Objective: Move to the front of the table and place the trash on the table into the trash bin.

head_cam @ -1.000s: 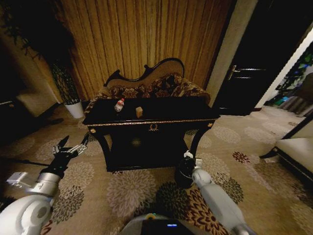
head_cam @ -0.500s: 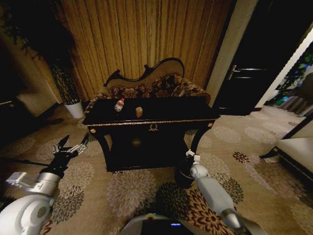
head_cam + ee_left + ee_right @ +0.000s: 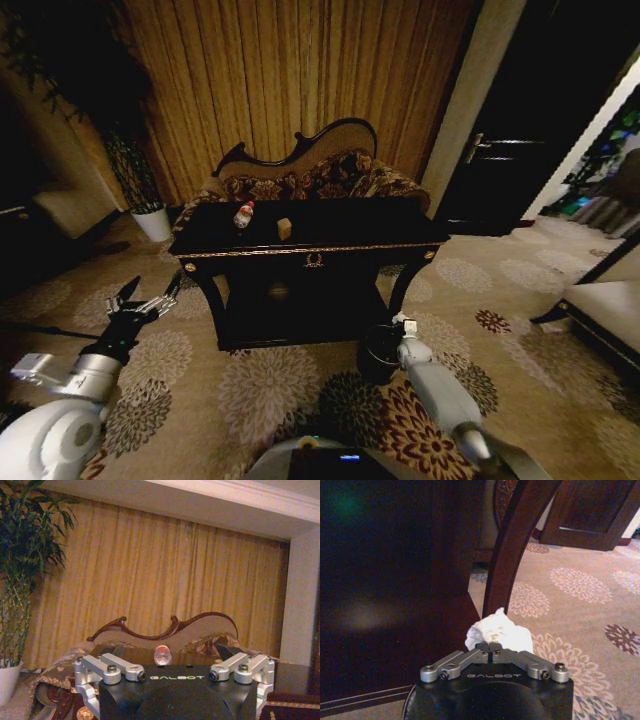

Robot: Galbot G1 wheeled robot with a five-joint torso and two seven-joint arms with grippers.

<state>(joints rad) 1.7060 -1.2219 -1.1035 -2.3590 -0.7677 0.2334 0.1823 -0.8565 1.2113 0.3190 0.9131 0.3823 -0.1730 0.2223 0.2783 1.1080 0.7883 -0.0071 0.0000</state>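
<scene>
tissue [image 3: 498, 632] clamped in right gripper [image 3: 402, 325], low beside bin [image 3: 378, 352] by table [image 3: 310, 250] front leg. left gripper [image 3: 140, 303] spread wide, idle off table's left.

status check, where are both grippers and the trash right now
Right gripper shut on crumpled white tissue, beside small black bin. Left gripper open, parked low. Clear plastic bottle, brown cardboard box on table.

The right tool [image 3: 491, 647] covered the near part of the crumpled tissue [image 3: 500, 632]. The trash bin [image 3: 378, 352] was partly hidden behind that arm, its inside too dark to read. The bottle [image 3: 162, 656] showed blurred above the left tool [image 3: 176, 676].
</scene>
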